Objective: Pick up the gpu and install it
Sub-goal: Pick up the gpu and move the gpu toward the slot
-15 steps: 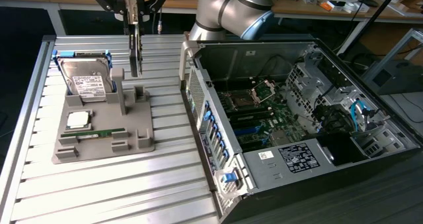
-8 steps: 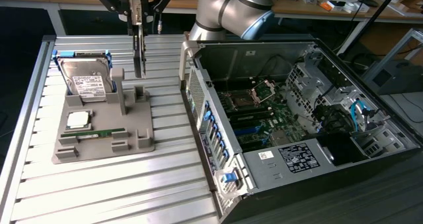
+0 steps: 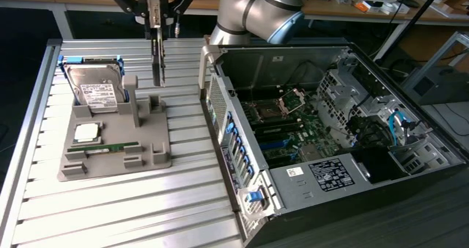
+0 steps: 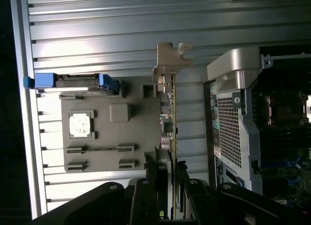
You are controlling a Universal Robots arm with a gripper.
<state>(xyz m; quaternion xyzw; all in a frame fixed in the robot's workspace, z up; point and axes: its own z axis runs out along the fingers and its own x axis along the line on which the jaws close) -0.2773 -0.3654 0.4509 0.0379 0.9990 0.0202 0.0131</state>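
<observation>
Gpu: thin, flat, dark circuit card, the gpu point(image 3: 158, 61), hangs upright and blade-like just above the slotted posts of the holder, beside the computer case.
End effector: the black metal end effector point(image 3: 155, 20) is pinched narrow on the card's two faces, holding it.
Holder: matte grey moulded plastic holder point(image 3: 150, 146) on the ribbed aluminium counter point(image 3: 110, 204). It carries a boxy silver hard drive point(image 3: 95, 91) in a blue caddy, a square metal-capped processor point(image 3: 87, 131) and a narrow green memory stick point(image 3: 102, 147).
Wrist view adds: the pale stamped-metal bracket point(image 4: 171, 60) with its notched tab.
Exterior view adds: the motherboard point(image 3: 293, 127) inside the open dark steel computer case point(image 3: 278, 61).
Hard to make out: the card's faces, seen edge-on in both views.
</observation>
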